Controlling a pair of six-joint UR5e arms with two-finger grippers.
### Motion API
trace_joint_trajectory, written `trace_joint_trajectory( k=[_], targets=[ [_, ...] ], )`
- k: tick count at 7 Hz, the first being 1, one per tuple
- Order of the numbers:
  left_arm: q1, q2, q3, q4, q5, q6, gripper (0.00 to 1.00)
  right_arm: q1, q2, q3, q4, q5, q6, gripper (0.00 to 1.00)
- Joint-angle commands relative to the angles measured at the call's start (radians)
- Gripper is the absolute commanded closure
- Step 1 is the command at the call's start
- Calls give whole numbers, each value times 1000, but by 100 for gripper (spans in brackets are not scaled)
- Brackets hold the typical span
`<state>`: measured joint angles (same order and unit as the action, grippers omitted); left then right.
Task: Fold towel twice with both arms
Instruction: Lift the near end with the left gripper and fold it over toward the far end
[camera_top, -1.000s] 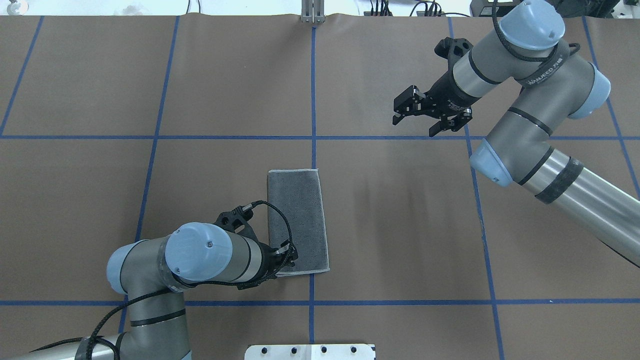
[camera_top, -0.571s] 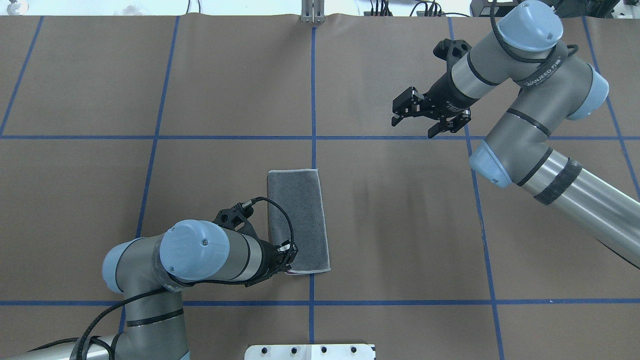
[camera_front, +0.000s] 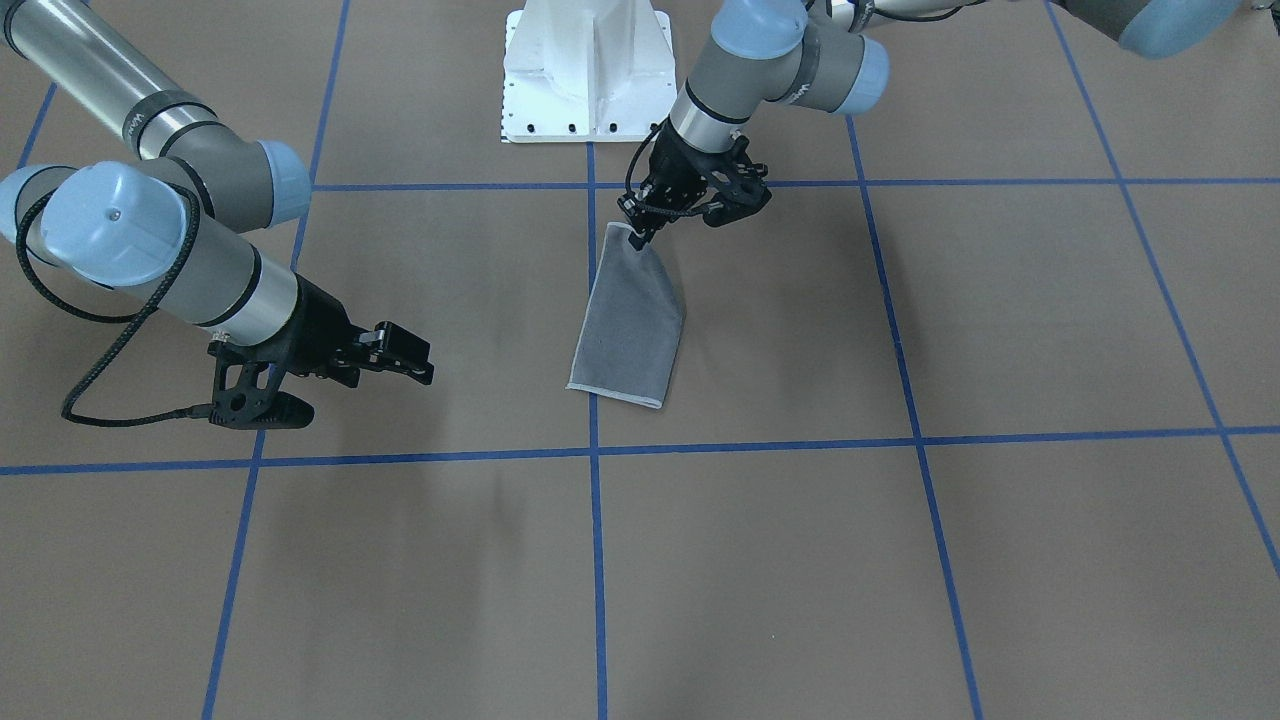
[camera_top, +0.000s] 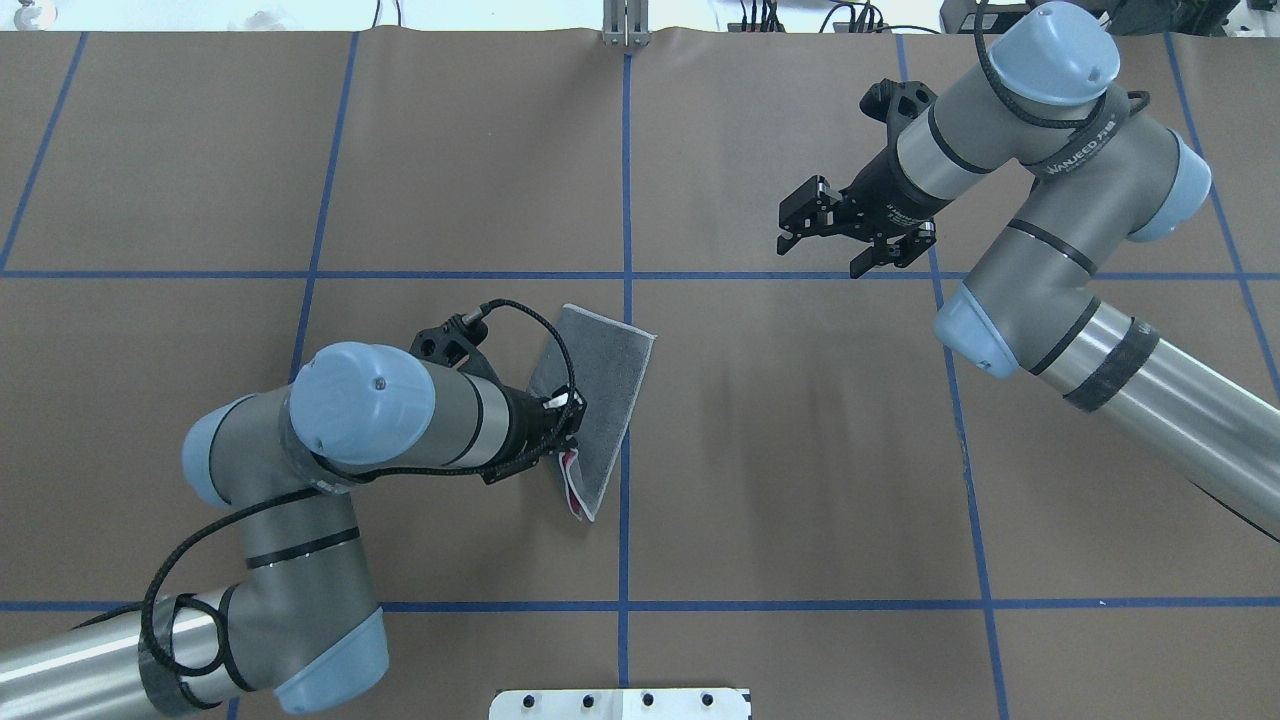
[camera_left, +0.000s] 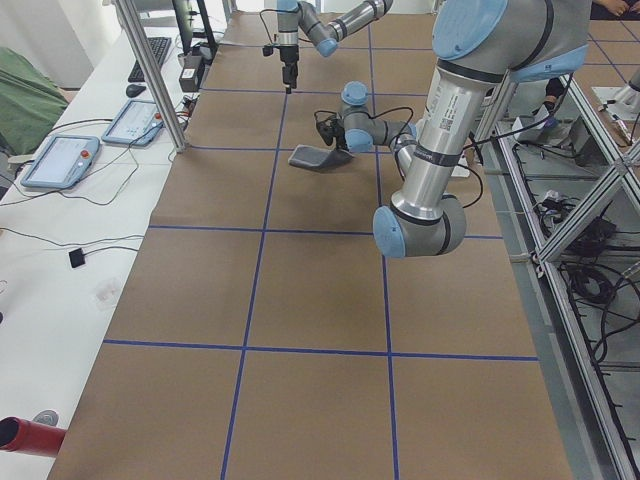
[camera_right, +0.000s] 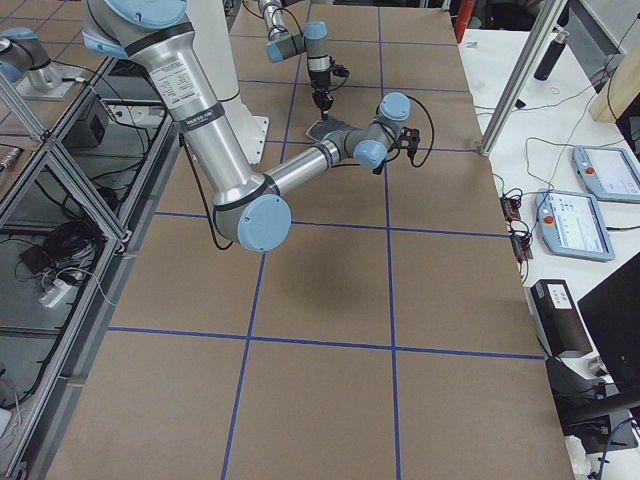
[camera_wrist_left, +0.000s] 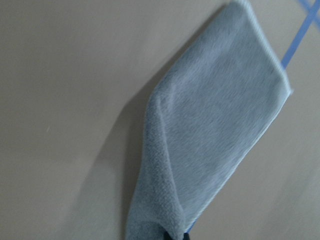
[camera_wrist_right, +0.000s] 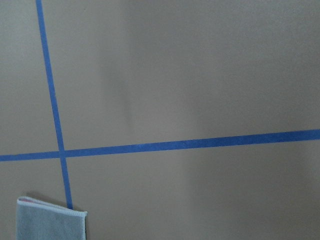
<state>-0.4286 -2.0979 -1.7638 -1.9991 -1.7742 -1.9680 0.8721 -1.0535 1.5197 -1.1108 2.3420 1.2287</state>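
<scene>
Watching the feeds, I am seeing the left gripper (camera_top: 566, 447) clamping its fingers on one corner of the towel (camera_top: 601, 392) and holding that corner up off the table (camera_top: 800, 470). The cloth is sloping away from the fingertips, forward and a little to the gripper's right, and its far edge is resting on the brown surface, lying across the blue tape line (camera_top: 627, 150) running down the middle. It is sitting folded once into a narrow strip, dark grey face outward, and just under the pinch a sliver of the pink face (camera_top: 571, 476) is peeking out between the layers. In the left wrist camera the grey terry is stretching away from the bottom edge, where the fingers are gripping it. Further right, the right gripper (camera_top: 821, 254) is hovering above the table with its jaws spread wide and nothing between them, well apart from the towel, which is lying off toward the side its fingertips are facing and showing only as one corner in that wrist camera.
</scene>
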Motion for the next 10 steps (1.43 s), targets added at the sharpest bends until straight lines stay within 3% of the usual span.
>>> trace_joint_trajectory(
  k=[1, 3, 7, 10],
  targets=[
    [-76, -129, 145, -7, -1, 0, 100, -4, 0, 0, 0, -1, 0, 0],
    [-117, -217, 240, -12, -2, -3, 100, -5, -2, -1, 0, -1, -3, 0],
    [-144, -228, 345, -110, -2, -6, 100, -12, -3, -4, 0, -3, -6, 0],
    [-147, -229, 363, -118, -1, -14, 100, -22, -7, -7, 0, -13, -6, 0]
  ],
)
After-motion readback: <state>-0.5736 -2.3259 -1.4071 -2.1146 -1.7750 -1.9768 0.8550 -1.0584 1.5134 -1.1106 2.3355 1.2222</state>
